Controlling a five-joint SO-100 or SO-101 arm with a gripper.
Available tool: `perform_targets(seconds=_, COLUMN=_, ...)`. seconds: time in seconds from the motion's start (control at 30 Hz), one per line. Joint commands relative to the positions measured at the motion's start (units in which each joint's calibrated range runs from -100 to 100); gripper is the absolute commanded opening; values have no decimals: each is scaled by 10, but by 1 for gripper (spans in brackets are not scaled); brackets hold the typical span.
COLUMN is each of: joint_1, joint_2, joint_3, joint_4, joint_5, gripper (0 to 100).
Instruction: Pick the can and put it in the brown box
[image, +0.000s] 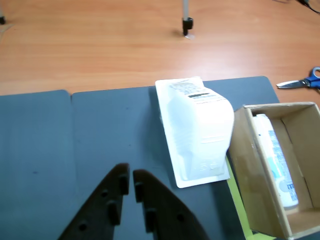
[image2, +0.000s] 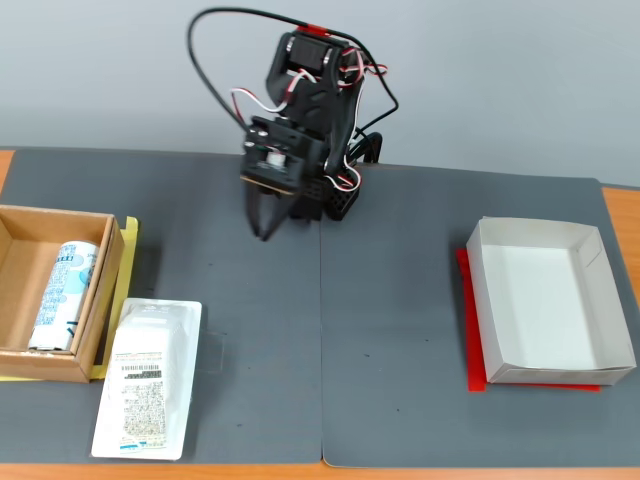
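Note:
The can (image2: 61, 293), white and light blue, lies on its side inside the brown box (image2: 105, 310) at the left edge of the fixed view. The wrist view shows the same can (image: 279, 162) in the box (image: 245, 155) at the right. My gripper (image2: 266, 217) hangs above the dark mat near the arm's base, well right of the box, with its black fingers together. From the wrist camera the gripper (image: 128, 175) rises from the bottom edge, shut and holding nothing.
A flat white labelled plastic package (image2: 148, 378) lies on the mat just right of the brown box, also in the wrist view (image: 196, 130). A white paper box (image2: 548, 300) stands at the right on a red sheet. Blue-handled scissors (image: 305, 81) lie on the wooden table.

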Motion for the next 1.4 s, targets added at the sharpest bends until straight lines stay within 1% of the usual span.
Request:
perform_targets(seconds=0.0, joint_1=-51, joint_2=-85, joint_3=67, joint_4=-7, joint_5=-3, gripper=1)
perform_targets(seconds=0.2, joint_1=-107, joint_2=-215, joint_3=204, joint_4=-21, joint_5=-3, gripper=1)
perform_targets(seconds=0.4, joint_1=-110, joint_2=-362, joint_3=381, joint_4=-112, joint_5=-3, gripper=1)
perform_targets(seconds=0.57, joint_1=-111, joint_2=-474, joint_3=503, joint_4=-120, joint_5=-3, gripper=1)
perform_targets(seconds=1.03, joint_1=-111, joint_2=-482, joint_3=697, joint_4=-118, joint_5=-3, gripper=1)
perform_targets(seconds=1.37, joint_1=-111, joint_2=-486, joint_3=714, joint_4=-109, joint_5=-3, gripper=1)
